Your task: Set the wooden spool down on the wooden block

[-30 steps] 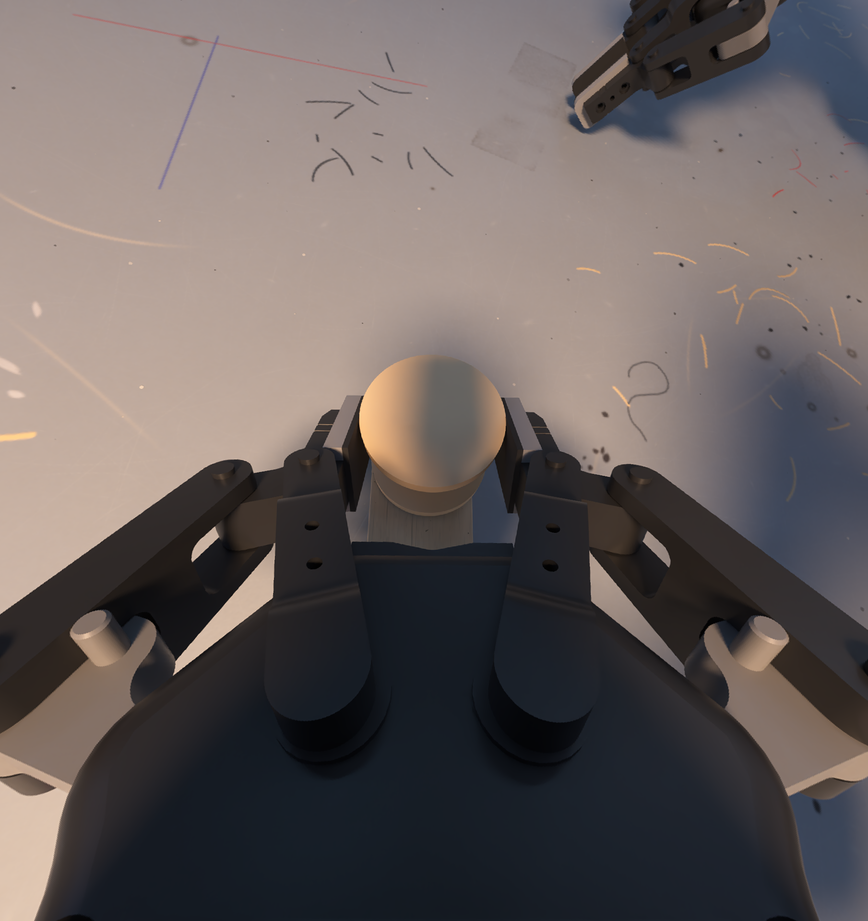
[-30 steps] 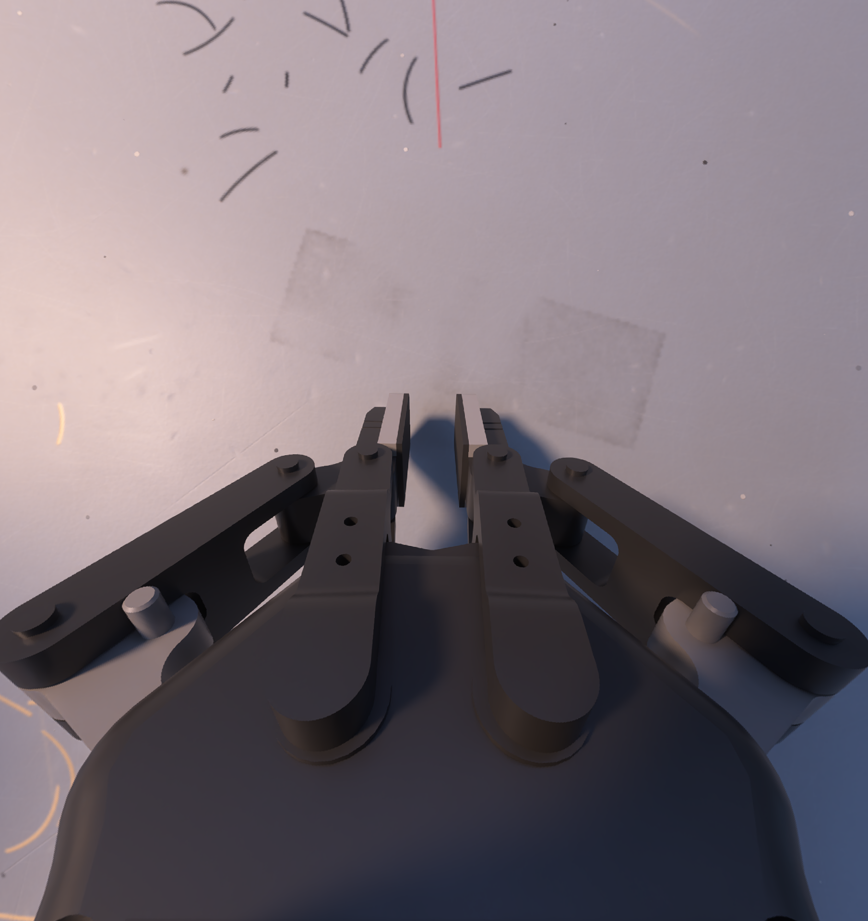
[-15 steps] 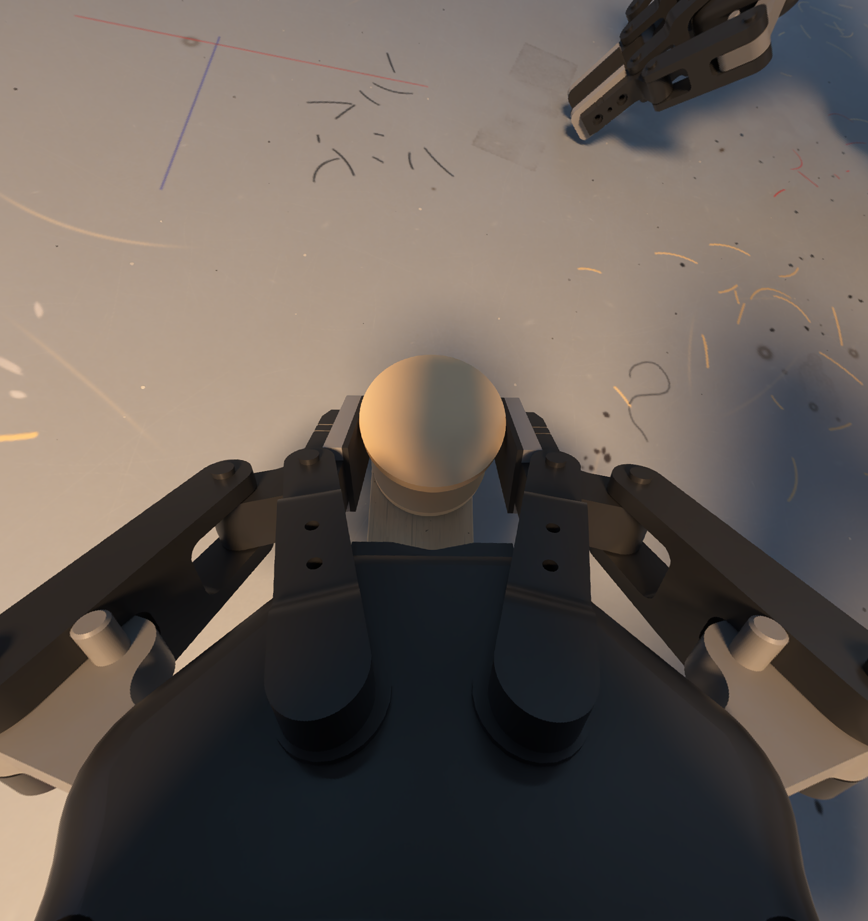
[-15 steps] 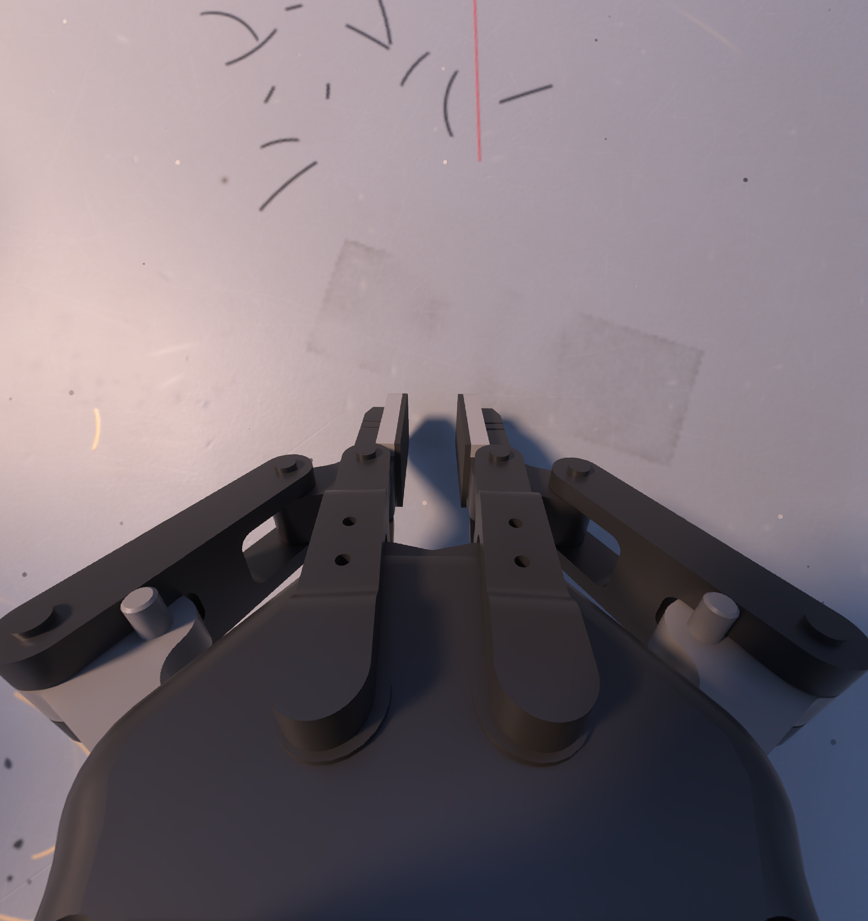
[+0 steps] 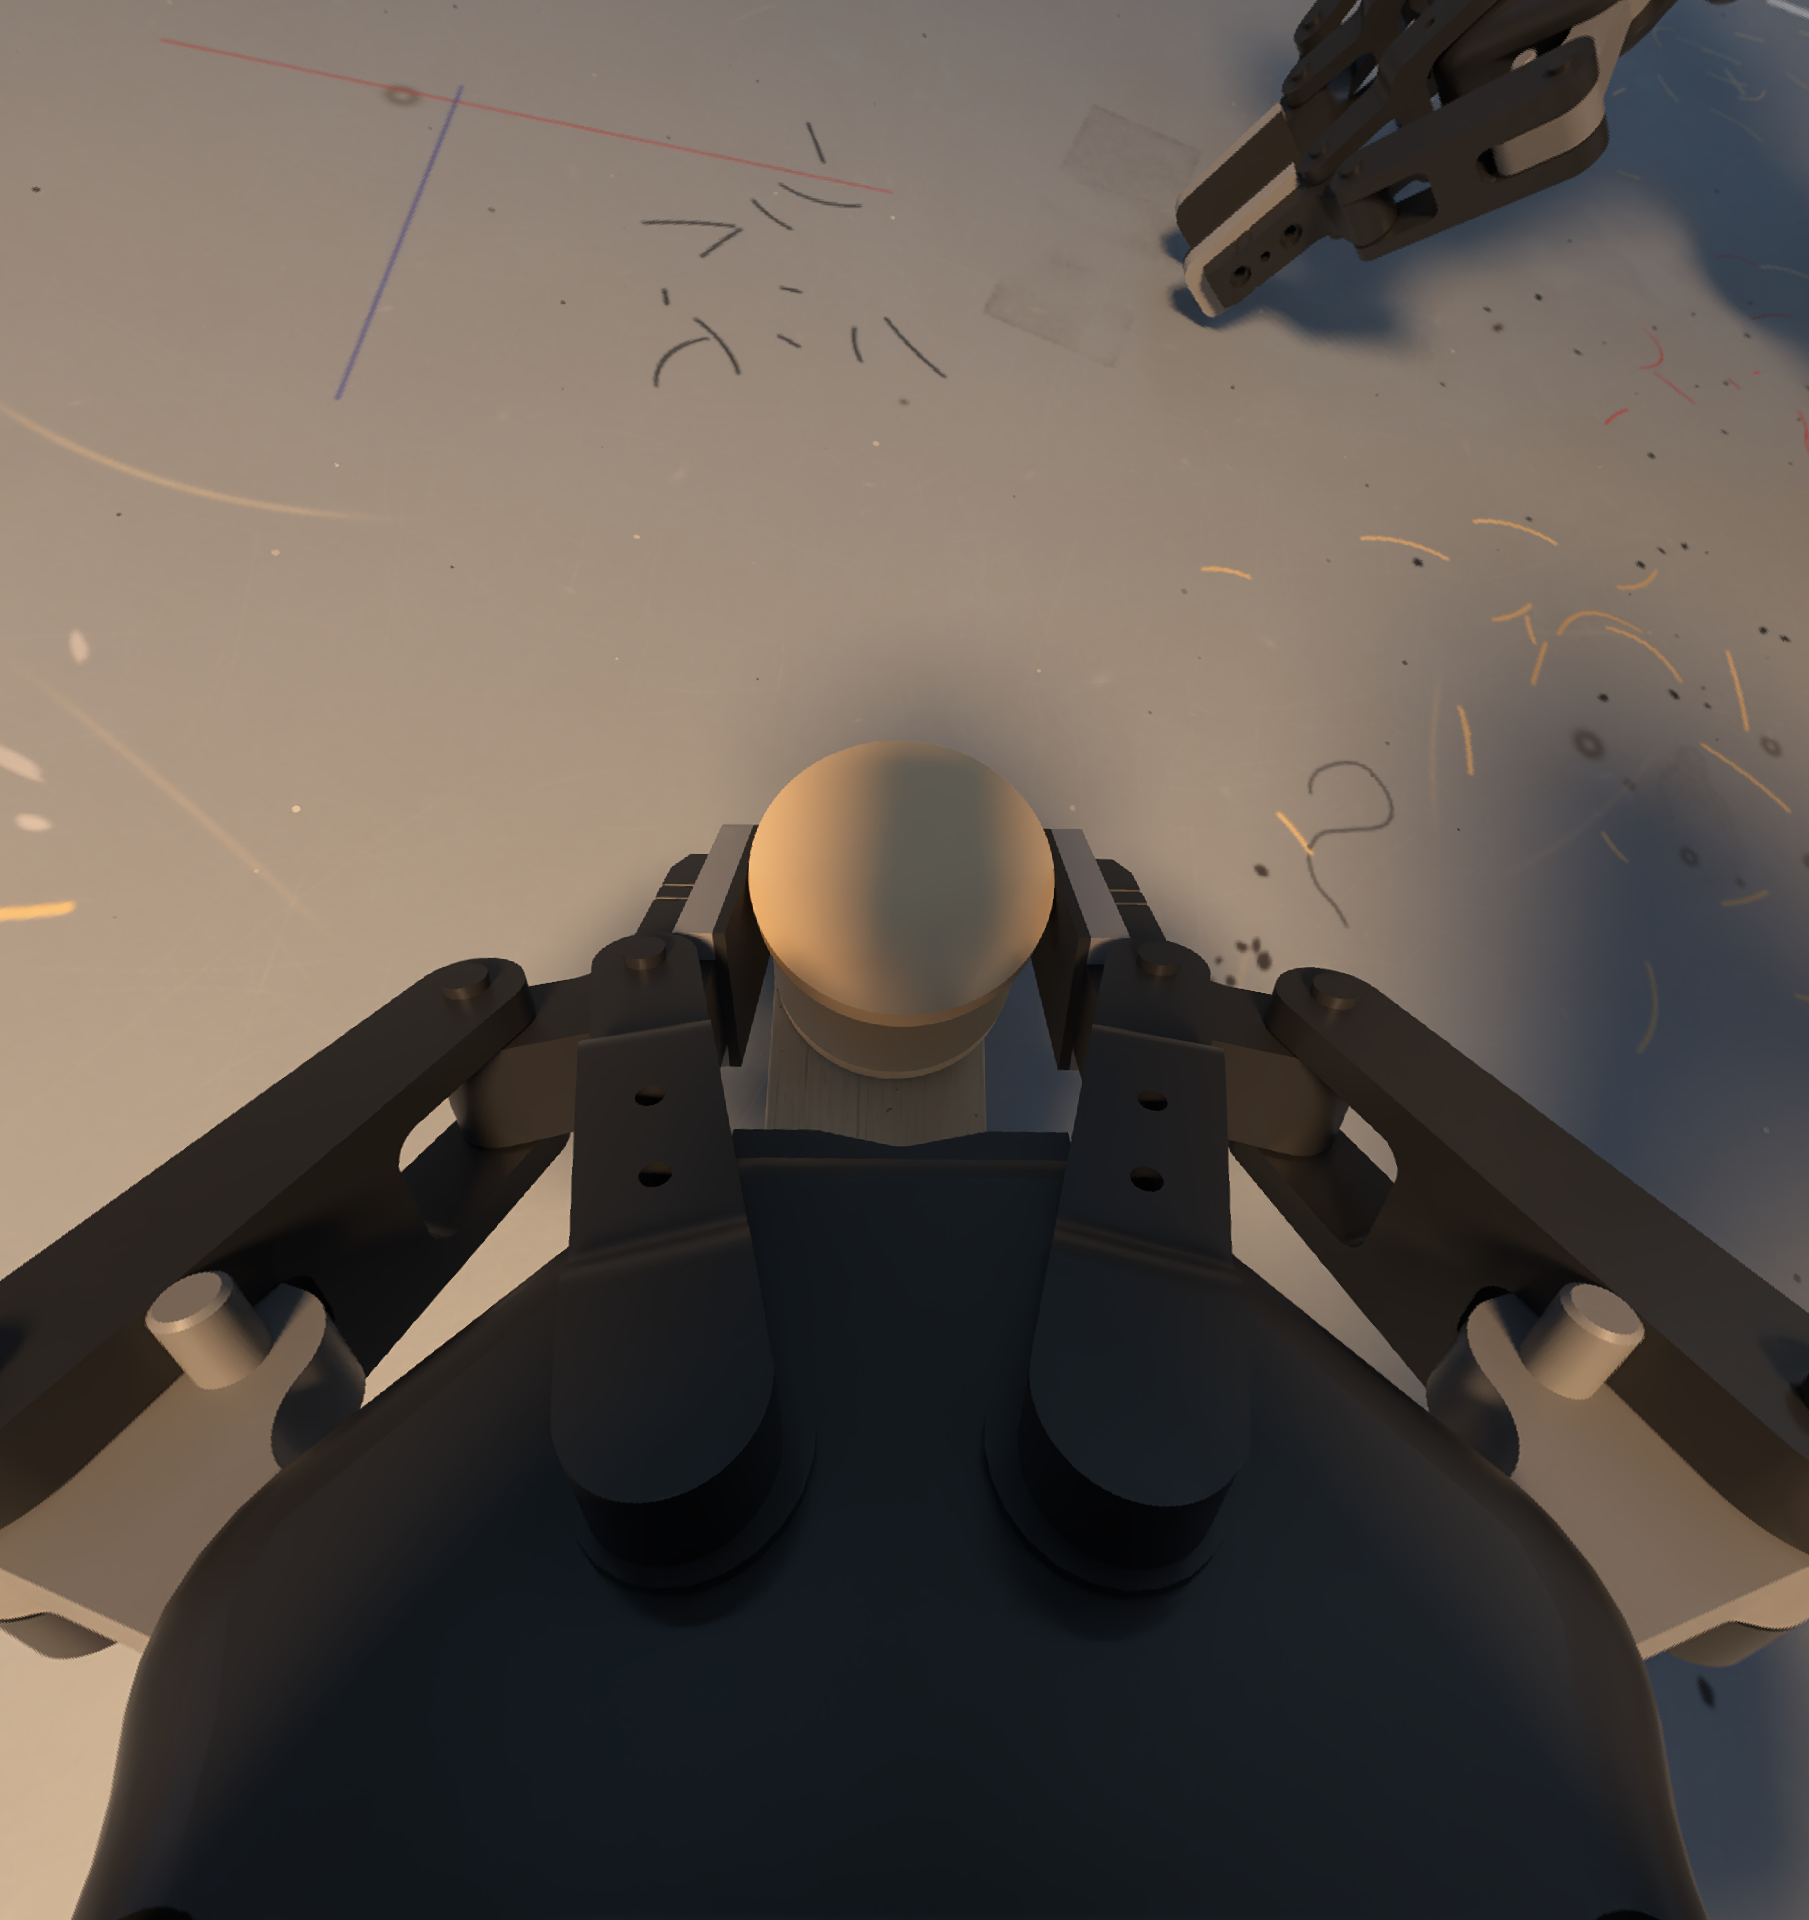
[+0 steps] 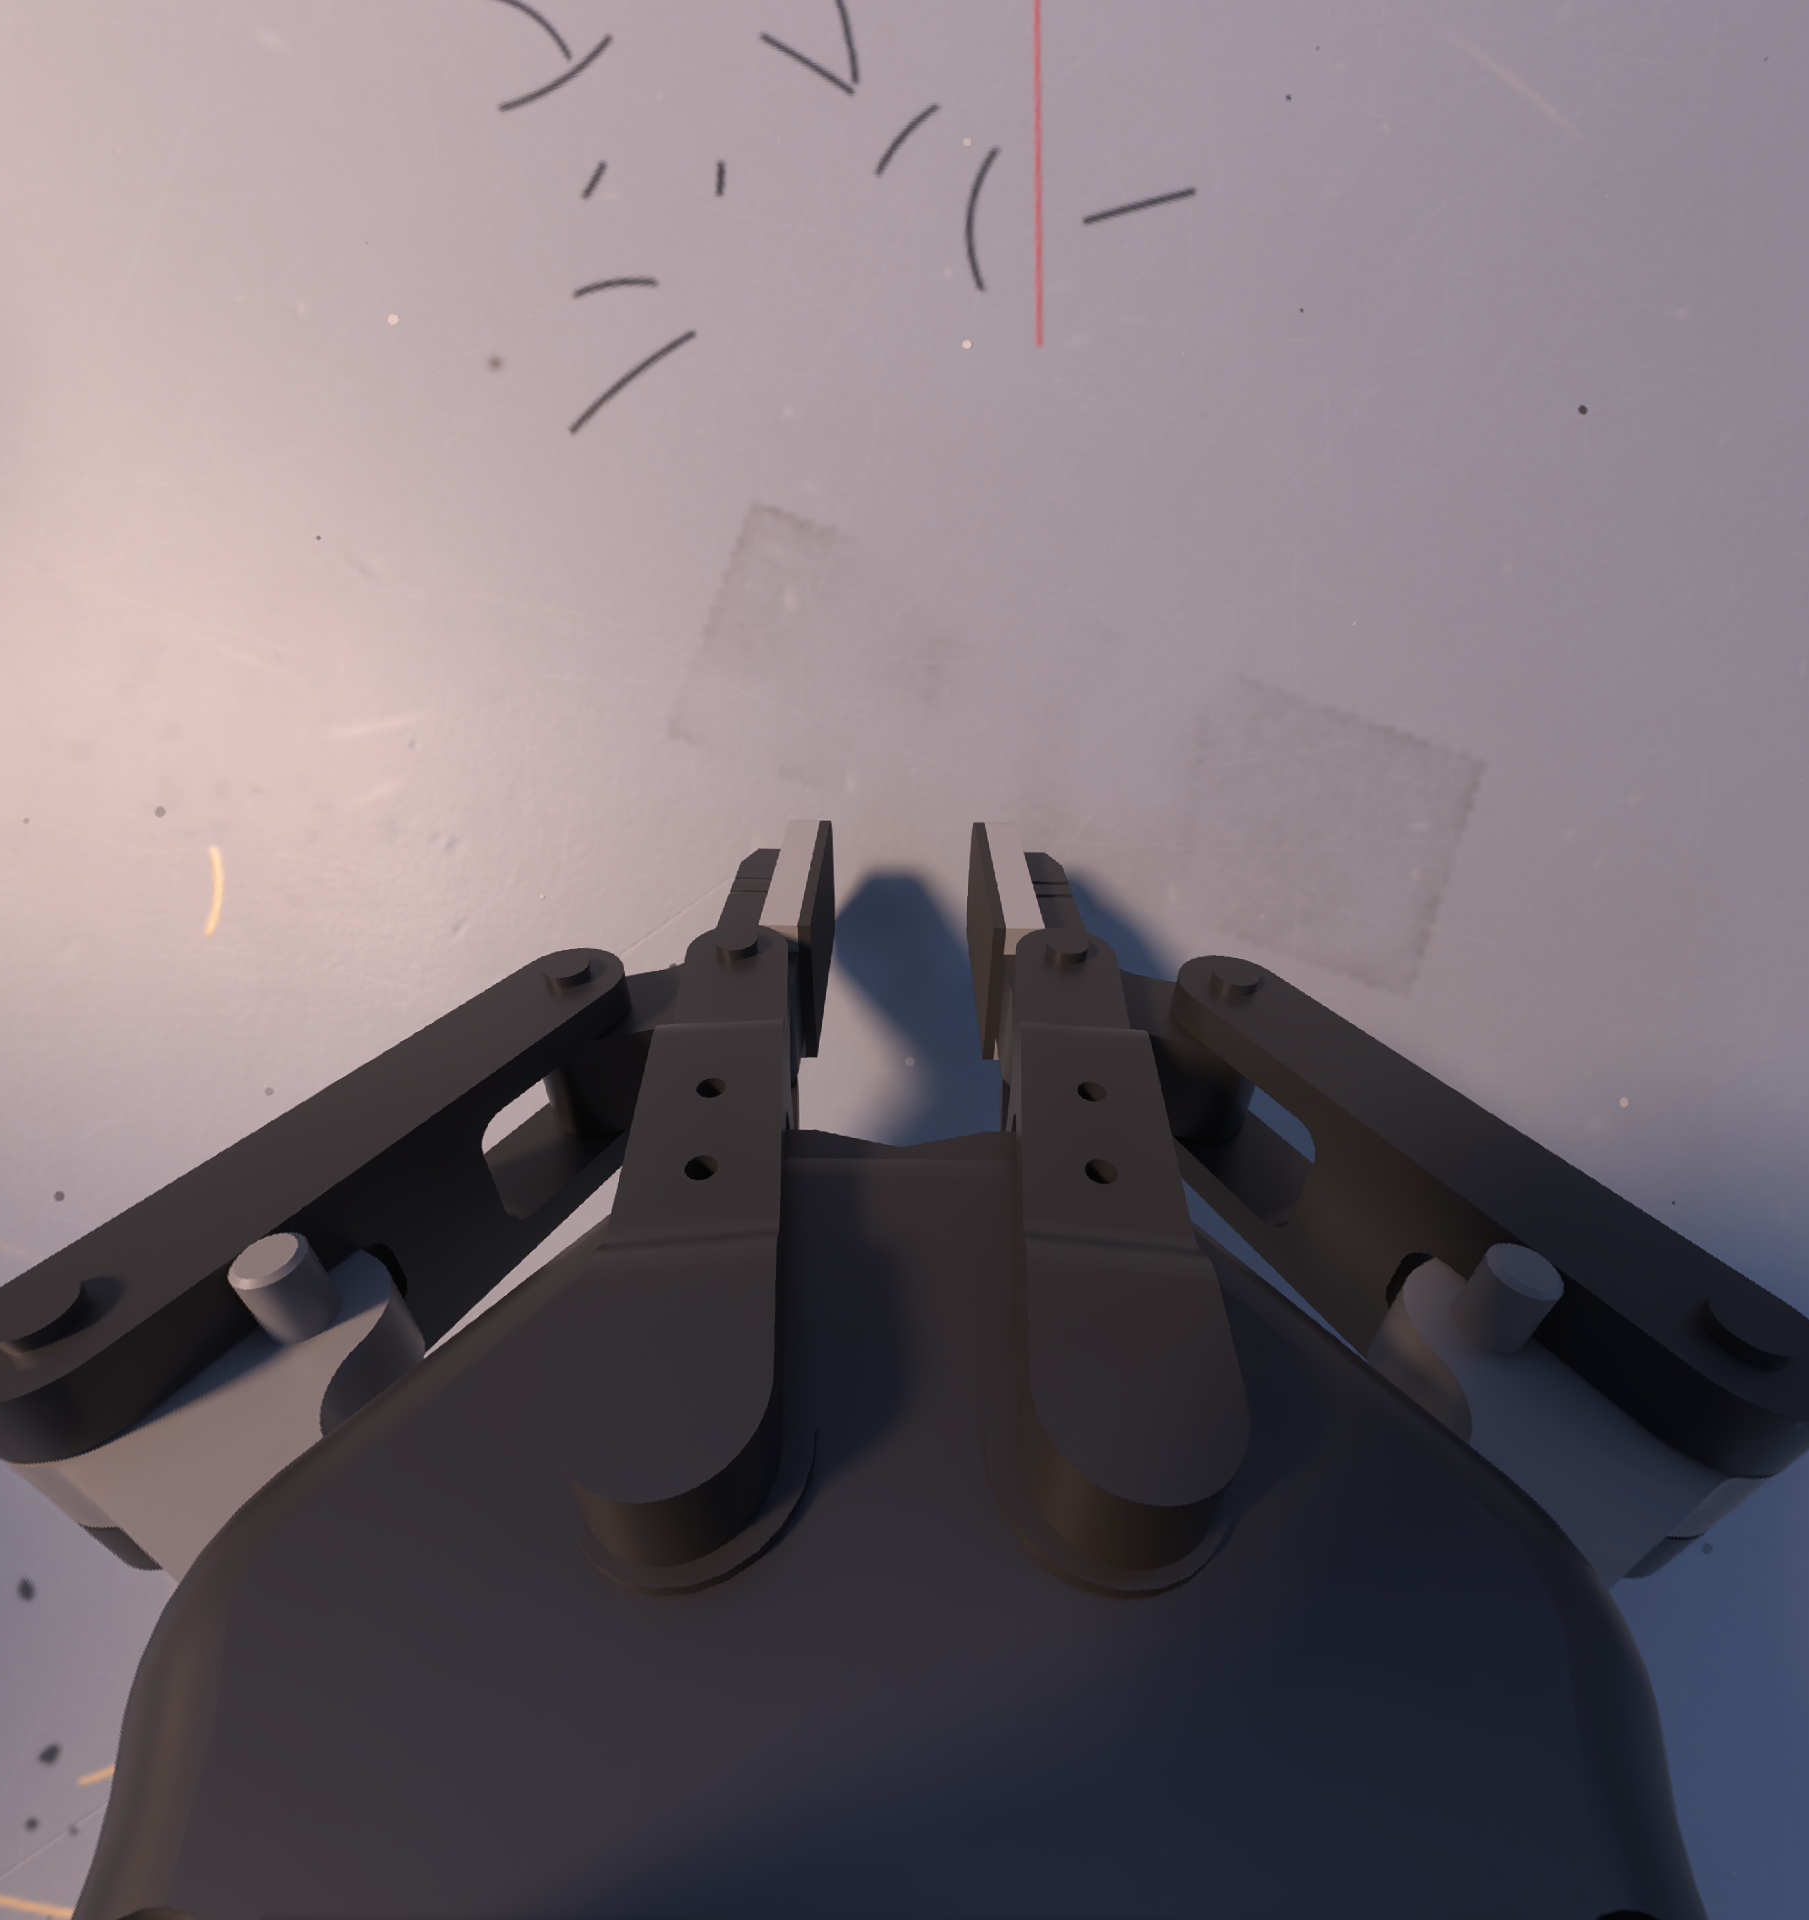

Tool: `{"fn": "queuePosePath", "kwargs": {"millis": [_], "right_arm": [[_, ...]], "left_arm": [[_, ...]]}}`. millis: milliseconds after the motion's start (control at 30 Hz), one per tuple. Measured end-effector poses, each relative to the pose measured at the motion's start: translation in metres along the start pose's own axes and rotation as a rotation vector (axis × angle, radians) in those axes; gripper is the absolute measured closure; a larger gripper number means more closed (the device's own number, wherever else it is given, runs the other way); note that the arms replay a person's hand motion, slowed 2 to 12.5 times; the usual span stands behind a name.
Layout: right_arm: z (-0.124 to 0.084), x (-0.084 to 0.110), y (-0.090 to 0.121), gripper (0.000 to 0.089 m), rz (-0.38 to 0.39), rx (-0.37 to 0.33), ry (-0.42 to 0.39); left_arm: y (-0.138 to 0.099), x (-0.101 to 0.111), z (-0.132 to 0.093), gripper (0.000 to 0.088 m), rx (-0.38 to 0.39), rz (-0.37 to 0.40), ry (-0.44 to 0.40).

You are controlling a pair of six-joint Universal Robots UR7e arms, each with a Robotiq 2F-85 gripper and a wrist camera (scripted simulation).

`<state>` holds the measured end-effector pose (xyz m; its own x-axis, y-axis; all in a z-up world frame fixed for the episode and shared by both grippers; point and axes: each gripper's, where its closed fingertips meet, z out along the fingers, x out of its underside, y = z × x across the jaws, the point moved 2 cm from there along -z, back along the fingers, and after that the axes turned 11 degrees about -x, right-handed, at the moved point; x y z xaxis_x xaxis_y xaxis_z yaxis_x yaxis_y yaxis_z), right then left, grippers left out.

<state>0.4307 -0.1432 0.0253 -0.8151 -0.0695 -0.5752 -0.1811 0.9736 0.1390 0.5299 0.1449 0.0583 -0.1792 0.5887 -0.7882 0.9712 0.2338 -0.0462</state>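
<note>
The left gripper point(image 5: 900, 894) pinches the spool point(image 5: 900, 883), apparently resting on the block point(image 5: 869, 1096) beneath, though contact is hidden. Next, I judge: release and lift straight. The right gripper point(image 6: 900, 904), slightly spread, holds nothing above the worktop point(image 6: 360, 623).

Scuffed table point(image 5: 567, 623), wooden block point(image 5: 874, 1101)

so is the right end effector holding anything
No, the right end effector has only bare table showing in the gap between its fingertips.
</note>
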Motion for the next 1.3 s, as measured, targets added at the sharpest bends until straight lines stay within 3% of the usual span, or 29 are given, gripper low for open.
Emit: {"fn": "queuePosePath", "kwargs": {"millis": [367,700,1033,1300], "right_arm": [[-0.005,-0.007,0.005,0.0618,-0.014,-0.016,0.003],[-0.023,-0.031,0.014,0.0603,-0.056,-0.051,-0.043],[-0.050,-0.067,0.020,0.0589,-0.160,-0.091,-0.054],[-0.075,-0.102,0.017,0.0561,-0.287,-0.084,-0.023]], "left_arm": [[0.000,-0.002,0.001,0.0396,0.007,-0.020,-0.018],[0.000,-0.011,0.001,0.0363,0.034,-0.081,-0.057],[-0.006,-0.031,0.002,0.0340,0.118,-0.172,-0.099],[-0.008,-0.051,0.004,0.0316,0.144,-0.186,-0.107]]}}
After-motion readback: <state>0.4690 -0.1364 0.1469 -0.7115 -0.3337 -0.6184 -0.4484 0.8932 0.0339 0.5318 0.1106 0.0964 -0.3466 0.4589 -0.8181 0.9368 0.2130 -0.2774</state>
